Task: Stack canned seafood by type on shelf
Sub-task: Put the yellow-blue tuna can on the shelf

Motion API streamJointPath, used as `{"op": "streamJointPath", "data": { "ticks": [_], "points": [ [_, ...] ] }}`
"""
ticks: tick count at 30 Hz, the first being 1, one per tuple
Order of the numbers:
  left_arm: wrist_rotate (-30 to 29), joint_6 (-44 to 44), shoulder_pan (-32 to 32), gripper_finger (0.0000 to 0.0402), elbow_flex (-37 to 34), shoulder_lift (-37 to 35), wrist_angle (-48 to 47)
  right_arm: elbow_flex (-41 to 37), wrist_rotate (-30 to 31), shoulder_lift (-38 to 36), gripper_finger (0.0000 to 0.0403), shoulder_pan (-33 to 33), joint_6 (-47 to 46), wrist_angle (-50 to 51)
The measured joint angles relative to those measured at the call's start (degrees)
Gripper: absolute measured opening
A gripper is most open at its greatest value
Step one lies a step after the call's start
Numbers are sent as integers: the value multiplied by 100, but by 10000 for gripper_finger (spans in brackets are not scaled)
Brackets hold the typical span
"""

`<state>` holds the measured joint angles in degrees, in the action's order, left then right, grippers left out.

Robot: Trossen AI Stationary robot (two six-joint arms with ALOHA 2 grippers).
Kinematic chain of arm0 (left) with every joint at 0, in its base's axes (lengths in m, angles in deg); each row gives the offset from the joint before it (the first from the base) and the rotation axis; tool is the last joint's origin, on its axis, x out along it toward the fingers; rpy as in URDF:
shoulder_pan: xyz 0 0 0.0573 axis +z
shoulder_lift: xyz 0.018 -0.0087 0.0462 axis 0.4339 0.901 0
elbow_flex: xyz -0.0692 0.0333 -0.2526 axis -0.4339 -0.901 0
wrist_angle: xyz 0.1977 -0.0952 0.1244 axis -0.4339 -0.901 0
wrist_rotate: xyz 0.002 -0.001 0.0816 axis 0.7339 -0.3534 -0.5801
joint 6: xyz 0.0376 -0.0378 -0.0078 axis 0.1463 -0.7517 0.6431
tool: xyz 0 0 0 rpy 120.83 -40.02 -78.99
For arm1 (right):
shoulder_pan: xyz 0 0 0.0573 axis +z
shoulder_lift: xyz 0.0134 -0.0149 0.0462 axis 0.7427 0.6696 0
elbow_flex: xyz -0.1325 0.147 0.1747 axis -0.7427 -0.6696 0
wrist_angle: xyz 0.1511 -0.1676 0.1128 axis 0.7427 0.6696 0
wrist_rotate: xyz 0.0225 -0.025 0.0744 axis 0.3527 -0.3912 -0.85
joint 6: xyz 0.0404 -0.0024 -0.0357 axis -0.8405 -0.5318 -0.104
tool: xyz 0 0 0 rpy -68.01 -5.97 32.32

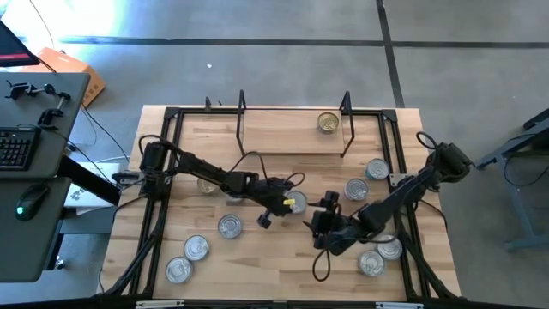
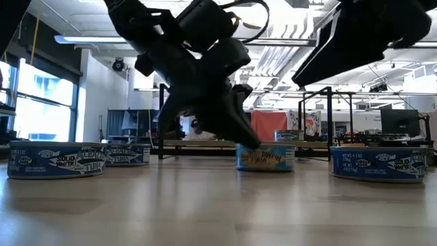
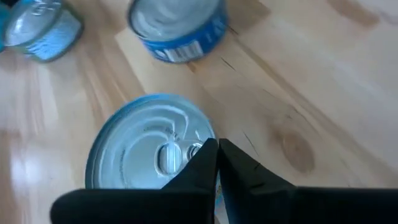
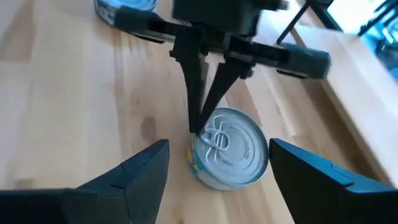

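Left gripper [image 4: 202, 121], pinched shut, pokes the tin [image 4: 230, 155]: rigid, slick; right gripper [image 4: 217, 168], spread wide, faces its sides.

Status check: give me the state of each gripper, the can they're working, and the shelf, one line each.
Left gripper: fingers shut, tips touching the lid's pull tab.
Right gripper: open, above and short of the same can, not touching.
Yellow-labelled silver-lidded round can: upright on the table, lid sealed.
Low wooden shelf with black wire ends: holds one gold-topped tin.
Blue-labelled tuna tins: upright, scattered on the table.
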<state>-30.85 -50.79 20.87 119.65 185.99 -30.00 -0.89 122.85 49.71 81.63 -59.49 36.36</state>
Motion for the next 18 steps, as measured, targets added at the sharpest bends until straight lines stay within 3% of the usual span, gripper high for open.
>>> {"op": "streamJointPath", "data": {
  "ticks": [7,12,18],
  "points": [
    [-259,-860,1,1,102,-76,204,0,-305,25,285,-274,724,9],
    [-336,-1270,30,1,223,-148,248,2,-315,450,294,-413,1469,-51],
    [-337,-1638,115,0,229,-265,247,2,276,1010,292,-569,1345,-320]
  ]
}}
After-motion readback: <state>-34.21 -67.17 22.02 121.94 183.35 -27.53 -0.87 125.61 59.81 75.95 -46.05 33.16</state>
